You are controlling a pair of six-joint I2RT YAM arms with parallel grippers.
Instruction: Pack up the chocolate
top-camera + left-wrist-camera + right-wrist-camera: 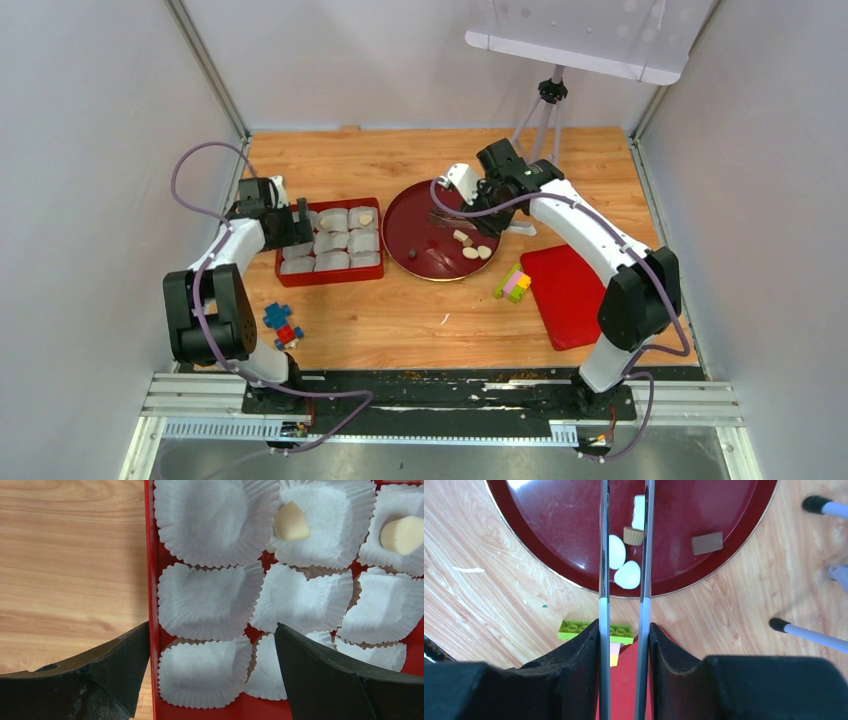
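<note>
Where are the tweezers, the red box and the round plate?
tweezers (603, 510): right wrist view, on the left blade.
red box (330, 278): top external view, on its near wall.
round plate (408, 215): top external view, on its bare left side.

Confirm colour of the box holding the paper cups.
Red box, clearest in the left wrist view, beside the white paper cups.
</note>
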